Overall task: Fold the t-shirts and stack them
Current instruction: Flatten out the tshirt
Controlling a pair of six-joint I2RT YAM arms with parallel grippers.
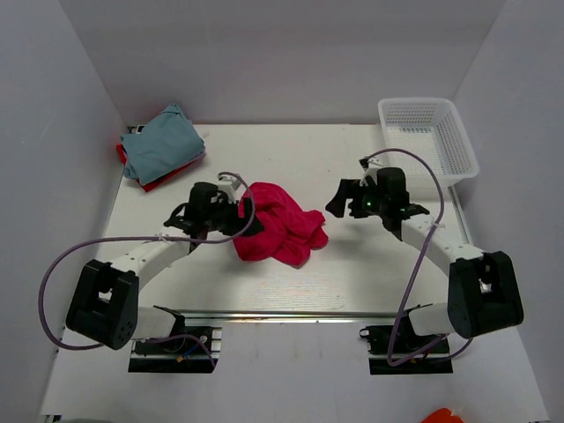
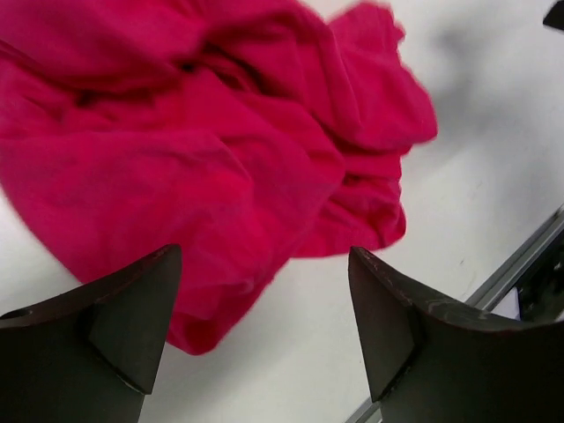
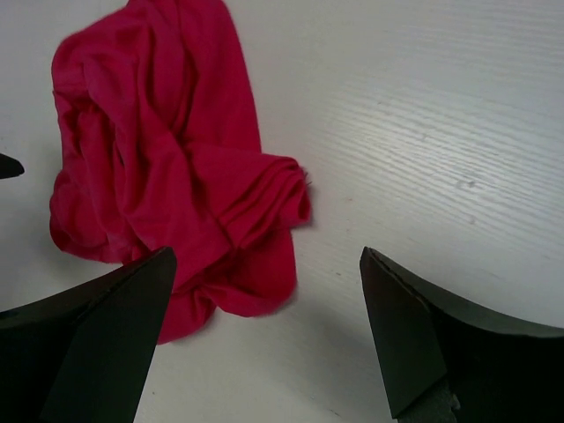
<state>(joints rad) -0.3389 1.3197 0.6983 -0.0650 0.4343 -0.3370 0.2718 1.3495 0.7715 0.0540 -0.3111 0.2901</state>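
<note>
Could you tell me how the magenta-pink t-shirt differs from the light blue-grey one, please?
The magenta-pink cloth t-shirt lies crumpled and bunched in the middle; the light blue-grey cloth t-shirt lies folded flat at the far left corner. The magenta one rests directly on the white table; the blue-grey one tops a red garment. Both are soft cloth.

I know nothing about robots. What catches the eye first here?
A crumpled magenta-pink t-shirt lies mid-table between the open left claw and open right claw. Far left, a blue-grey t-shirt tops a red t-shirt; a white mesh basket stands far right.
</note>
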